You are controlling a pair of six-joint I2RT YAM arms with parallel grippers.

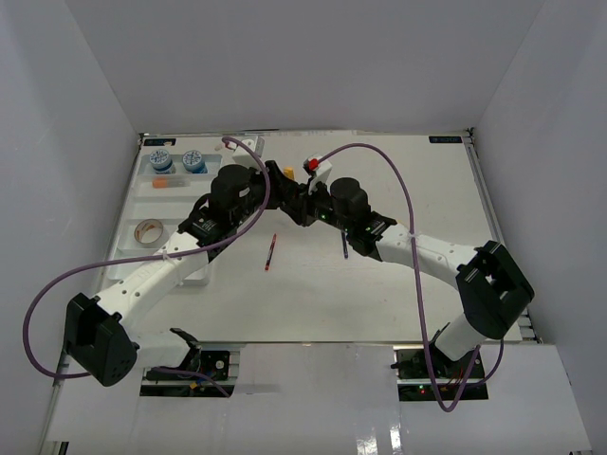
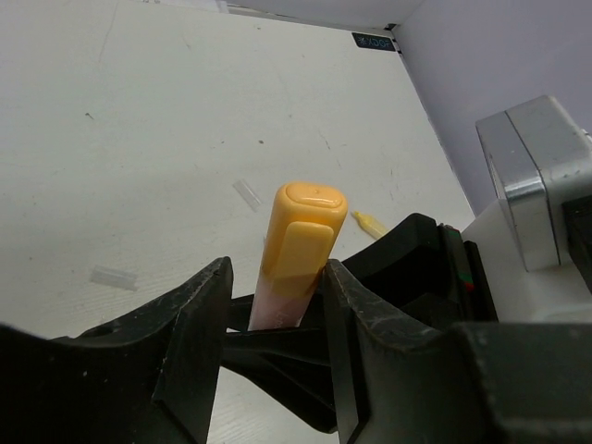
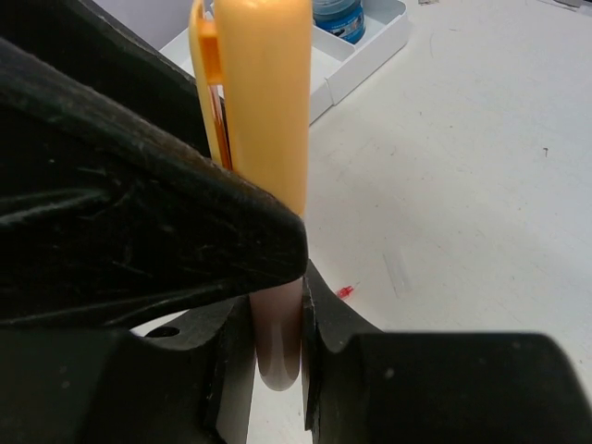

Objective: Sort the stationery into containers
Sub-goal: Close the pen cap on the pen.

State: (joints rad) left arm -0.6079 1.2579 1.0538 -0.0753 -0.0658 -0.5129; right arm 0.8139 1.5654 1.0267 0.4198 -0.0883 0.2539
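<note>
Now we see the orange-capped marker (image 2: 303,242) caught between both grippers above the table (image 1: 417,190), apart from the white tray (image 1: 142,204). Our right gripper (image 3: 277,319) pinches its pink barrel. Our left gripper (image 2: 277,273) has its jaws spread loosely around the cap, with a gap on one side.

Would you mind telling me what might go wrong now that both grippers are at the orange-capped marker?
The right gripper pinches the orange-capped marker only at its pale lower end, so it may tilt or slip once the left gripper, standing loose around its top, backs off. The two grippers are tightly interleaved, so pulling apart could knock the marker out.
</note>
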